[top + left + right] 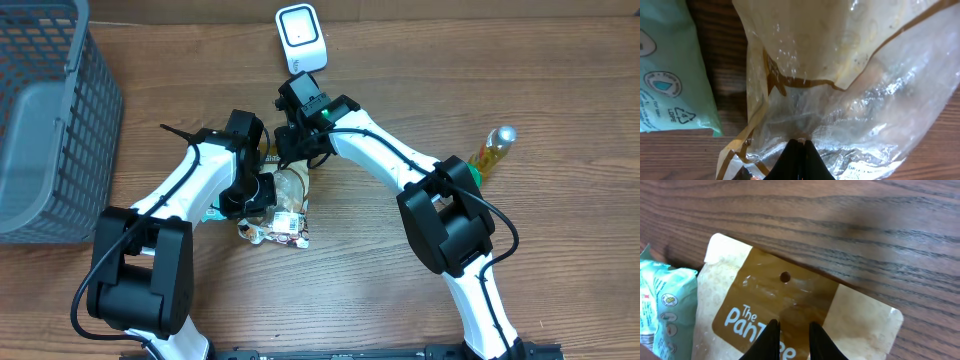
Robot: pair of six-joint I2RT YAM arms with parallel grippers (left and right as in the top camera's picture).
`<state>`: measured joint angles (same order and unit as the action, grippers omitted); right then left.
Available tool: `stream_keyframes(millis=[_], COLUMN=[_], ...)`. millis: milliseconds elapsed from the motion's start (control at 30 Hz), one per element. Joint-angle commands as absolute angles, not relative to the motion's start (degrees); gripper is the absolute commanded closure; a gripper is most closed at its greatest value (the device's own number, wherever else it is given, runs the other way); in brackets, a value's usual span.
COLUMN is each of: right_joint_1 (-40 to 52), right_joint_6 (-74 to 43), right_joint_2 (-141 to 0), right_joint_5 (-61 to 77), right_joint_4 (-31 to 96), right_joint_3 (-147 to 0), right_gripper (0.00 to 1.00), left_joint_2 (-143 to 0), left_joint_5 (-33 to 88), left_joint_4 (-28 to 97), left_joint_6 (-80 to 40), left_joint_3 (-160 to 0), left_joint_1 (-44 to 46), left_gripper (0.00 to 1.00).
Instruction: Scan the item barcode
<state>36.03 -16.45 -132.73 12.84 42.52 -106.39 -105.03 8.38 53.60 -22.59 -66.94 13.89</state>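
Left gripper (799, 150) is sitting with its two fingers pressed right together at the bottom middle of its own view, pinching the clear film of the snack bag (850, 75). Right gripper (792, 337) is showing just a narrow gap between its fingers, hovering over that bag's brown header at the bottom middle of its frame. Can't tell if it's actually touching.

Counting it up, I'm seeing two grippers, one snack bag, one teal packet (670, 75), one white scanner (301, 35), one yellow bottle (495, 147) and one grey basket (90, 150).

The bag is sitting mid-frame overhead, between the two grippers, with the teal packet poking out just left of it under the left arm.

Scanner (top centre), bottle (right) and basket (upper left) are only showing up overhead. The right wrist view is giving the hang hole and white lettering, and the left wrist view is showing the see-through part.
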Motion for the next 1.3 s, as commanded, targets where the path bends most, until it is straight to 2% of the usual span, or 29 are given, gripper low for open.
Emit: stream_keyframes(millis=[0,67,167,300,700,1267], right_joint_1=[36.3,36.3,36.3,36.3,36.4,36.3], right_joint_6=[-16.0,-16.0,-16.0,-16.3,-16.4,-16.4], right_joint_2=[-132.7,-132.7,-132.7,-132.7,-132.7,-132.7], right_joint_5=[11.4,11.4,11.4,11.7,10.8,7.3], right_joint_4=[42.3,42.3,40.6,38.1,43.0,64.0], right_joint_3=[-106.1,-106.1,-106.1,-106.1,-106.1,-106.1], right_gripper=[0.81,0.77,0.63,0.57,0.57,0.56], left_joint_2=[-105.6,-105.6,-105.6,-105.6,-105.6,-105.6], left_joint_5=[6.0,5.4,5.3,5.3,5.4,5.4], left_joint_4=[53.1,52.9,52.5,51.9,50.3,47.5], left_joint_6=[-24.1,-24.0,-24.0,-24.0,-24.1,-24.1], left_joint_3=[-66.0,-66.0,-66.0,-66.0,-66.0,-66.0], left_joint_1=[14.1,14.3,14.7,15.5,16.3,16.3], left_gripper=[0.95,0.95,0.94,0.93,0.91,0.88])
